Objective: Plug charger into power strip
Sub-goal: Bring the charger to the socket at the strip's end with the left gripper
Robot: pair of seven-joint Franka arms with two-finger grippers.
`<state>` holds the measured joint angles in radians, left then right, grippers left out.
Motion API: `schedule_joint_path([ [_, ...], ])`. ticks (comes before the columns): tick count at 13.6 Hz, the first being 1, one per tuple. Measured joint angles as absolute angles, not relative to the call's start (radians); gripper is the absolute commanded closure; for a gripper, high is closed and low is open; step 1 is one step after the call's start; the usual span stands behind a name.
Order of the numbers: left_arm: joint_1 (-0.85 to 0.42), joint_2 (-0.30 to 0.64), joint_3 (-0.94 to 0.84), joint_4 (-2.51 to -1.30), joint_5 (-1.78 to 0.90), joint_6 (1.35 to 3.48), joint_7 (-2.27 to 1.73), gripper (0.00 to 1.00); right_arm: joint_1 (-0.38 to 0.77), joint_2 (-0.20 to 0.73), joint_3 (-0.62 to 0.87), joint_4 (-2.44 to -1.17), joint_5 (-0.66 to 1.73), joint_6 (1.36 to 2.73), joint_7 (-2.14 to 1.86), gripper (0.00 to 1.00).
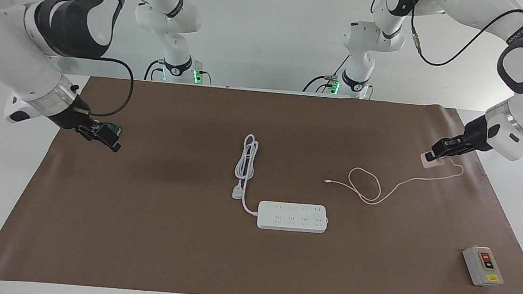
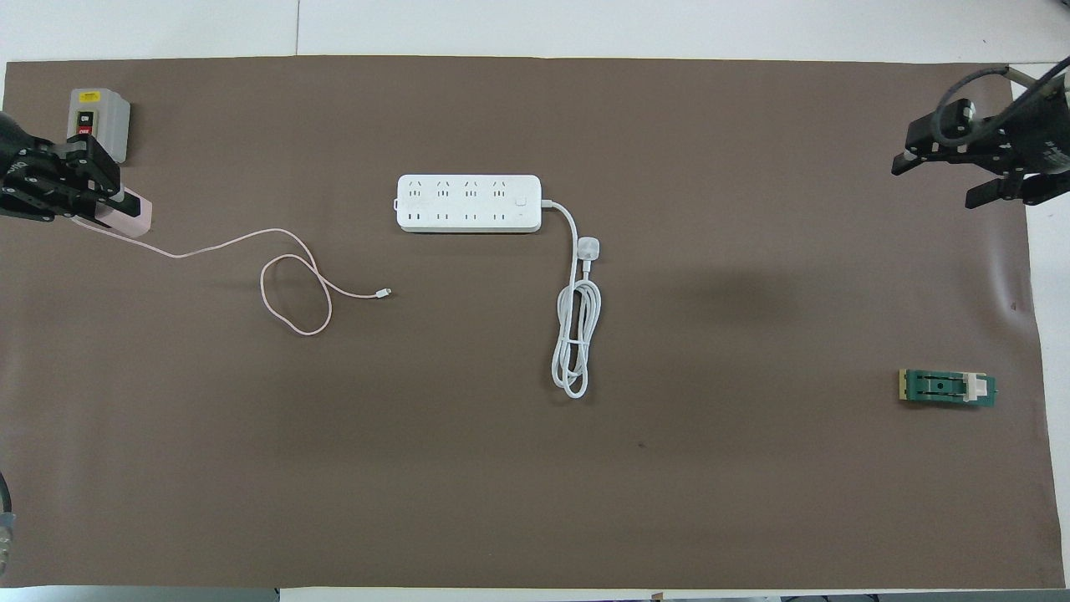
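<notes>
My left gripper is shut on the pale-pink charger, held high over the mat at the left arm's end of the table. In the overhead view the charger pokes out past the left gripper. Its thin pink cable trails onto the mat in a loop. The white power strip lies flat mid-table, sockets up, apart from the charger. My right gripper hangs open and holds nothing over the right arm's end of the mat; from overhead, this right gripper is at the mat's edge.
The strip's thick white cord lies coiled nearer to the robots, its round plug beside the strip. A grey box with red and black buttons sits by the left gripper. A green block lies at the right arm's end.
</notes>
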<state>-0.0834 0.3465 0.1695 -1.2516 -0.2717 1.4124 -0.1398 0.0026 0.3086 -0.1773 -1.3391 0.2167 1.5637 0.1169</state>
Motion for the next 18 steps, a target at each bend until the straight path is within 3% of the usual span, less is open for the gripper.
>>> schedule_joint_path([
  [3, -0.130, 0.354, 0.168, -1.252, -0.243, 1.457, -0.289, 1.00, -0.034, 0.185, -0.171, -1.427, 0.121, 1.550, -0.099, 0.00],
  [8, -0.235, 0.422, 0.166, -1.252, -0.225, 1.581, -0.578, 1.00, -0.101, -0.016, -0.035, -1.595, 0.018, 1.492, -0.131, 0.00],
  [11, -0.282, 0.477, 0.166, -1.253, -0.222, 1.651, -0.857, 1.00, -0.114, -0.041, 0.000, -1.639, -0.048, 1.499, -0.132, 0.00],
  [18, -0.374, 0.573, 0.165, -1.253, -0.195, 1.833, -1.418, 1.00, -0.116, -0.042, 0.041, -1.605, -0.050, 1.530, -0.102, 0.00],
])
